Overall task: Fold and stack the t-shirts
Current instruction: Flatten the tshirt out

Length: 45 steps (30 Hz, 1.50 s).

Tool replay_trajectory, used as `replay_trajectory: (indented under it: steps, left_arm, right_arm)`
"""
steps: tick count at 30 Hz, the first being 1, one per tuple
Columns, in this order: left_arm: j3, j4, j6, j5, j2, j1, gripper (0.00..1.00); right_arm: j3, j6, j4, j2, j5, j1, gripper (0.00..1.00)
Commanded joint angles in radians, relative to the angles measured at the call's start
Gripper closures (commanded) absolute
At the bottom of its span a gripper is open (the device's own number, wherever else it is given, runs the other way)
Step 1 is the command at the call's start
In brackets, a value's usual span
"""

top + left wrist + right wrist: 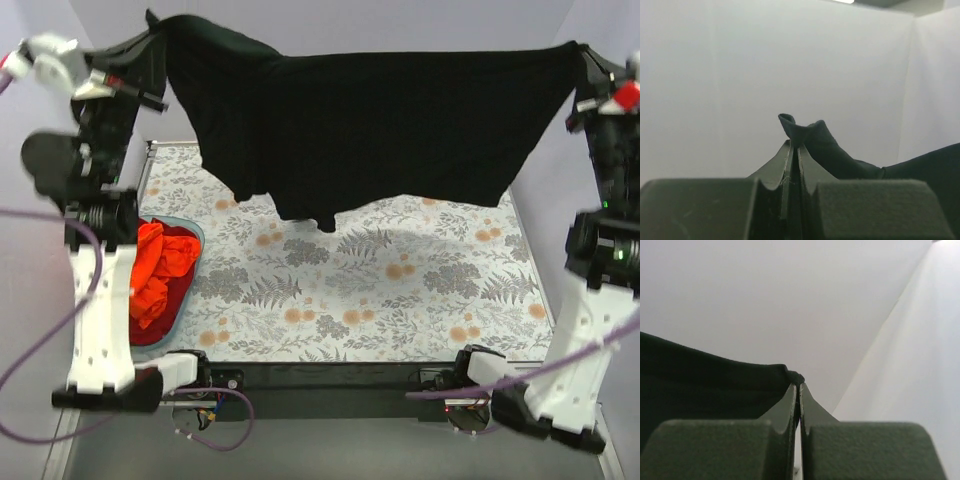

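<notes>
Jaws of the left gripper [794,146] are pressed together on a pinch of black cloth, with a small tuft poking up past the tips. The right gripper [799,386] is likewise clamped on a corner of the same fabric. Between them the black t-shirt [370,120] hangs stretched in the air above the floral tablecloth [420,300]. Its top edge runs taut from arm to arm, and its lower hem sags unevenly, deepest left of centre, clear of the table. The orange-red t-shirts [160,265] lie bunched in the teal basket [192,232] at the left edge, beside the left arm.

Each grip seems to take only a thin bite near the cloth's edge. Pulling the arms further apart could therefore slide the fabric out of one claw and drop that side. If the arms lower unevenly, the dangling part would likely touch first and fold under, leaving the shirt creased rather than flat. Drifting leftward could also drape the cloth over the basket
</notes>
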Motion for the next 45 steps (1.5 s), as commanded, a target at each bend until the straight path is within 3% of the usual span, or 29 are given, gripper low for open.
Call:
replay_trajectory:
  steps: [1, 5, 10, 16, 20, 27, 31, 33, 37, 41, 45]
  left_arm:
    - [-0.157, 0.166, 0.074, 0.001, -0.253, 0.007, 1.00]
    - [-0.206, 0.162, 0.134, 0.008, -0.419, 0.007, 1.00]
    - [-0.202, 0.108, 0.186, -0.032, -0.545, 0.007, 1.00]
    - [-0.160, 0.051, 0.237, -0.078, -0.559, 0.007, 1.00]
    - [-0.214, 0.010, 0.231, -0.095, -0.554, 0.007, 1.00]
    - [-0.560, -0.030, 0.154, 0.066, -0.571, 0.007, 1.00]
    - [-0.800, 0.025, 0.107, 0.176, -0.550, 0.007, 1.00]
    - [-0.935, 0.063, 0.108, 0.186, -0.516, 0.006, 1.00]
    - [-1.065, 0.215, 0.159, 0.153, -0.272, 0.006, 1.00]
    - [-1.043, 0.336, 0.173, 0.138, 0.017, -0.003, 1.00]
    - [-0.922, 0.381, 0.205, 0.091, 0.252, -0.014, 1.00]
  right_arm:
    - [-0.095, -0.043, 0.182, -0.204, 0.106, -0.001, 0.99]
    - [-0.254, -0.063, 0.274, -0.377, 0.165, -0.001, 0.99]
    - [-0.225, -0.081, 0.298, -0.460, 0.245, -0.001, 0.99]
    - [-0.179, -0.115, 0.296, -0.447, 0.229, 0.000, 0.99]
    - [-0.291, -0.138, 0.296, -0.458, 0.172, 0.000, 0.99]
    - [-0.702, -0.210, 0.295, -0.533, 0.000, -0.001, 0.99]
    - [-0.931, -0.256, 0.298, -0.543, -0.080, 0.000, 0.99]
    - [-1.059, -0.264, 0.343, -0.508, -0.094, 0.000, 0.99]
    - [-1.196, -0.293, 0.432, -0.359, -0.123, 0.000, 0.99]
    - [-1.215, -0.311, 0.532, -0.126, -0.134, 0.008, 0.99]
    - [-1.118, -0.328, 0.565, 0.158, -0.127, 0.022, 0.99]
